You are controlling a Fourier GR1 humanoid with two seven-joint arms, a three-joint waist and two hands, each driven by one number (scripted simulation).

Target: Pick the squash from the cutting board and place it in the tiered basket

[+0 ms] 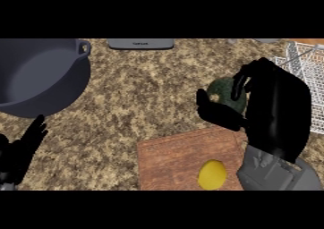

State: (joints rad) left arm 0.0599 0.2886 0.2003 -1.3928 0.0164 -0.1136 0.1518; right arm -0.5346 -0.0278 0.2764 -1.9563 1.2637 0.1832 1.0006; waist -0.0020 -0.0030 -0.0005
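Observation:
A dark green squash hangs above the counter, just beyond the far edge of the wooden cutting board. My right hand is shut on it, fingers curled over its top and thumb under its left side, hiding most of it. The white wire tiered basket stands to the right of that hand at the view's right edge. My left hand rests open at the lower left, fingers pointing up.
A yellow lemon lies on the cutting board's near part. A large grey pot fills the upper left. A flat grey device lies at the counter's far edge.

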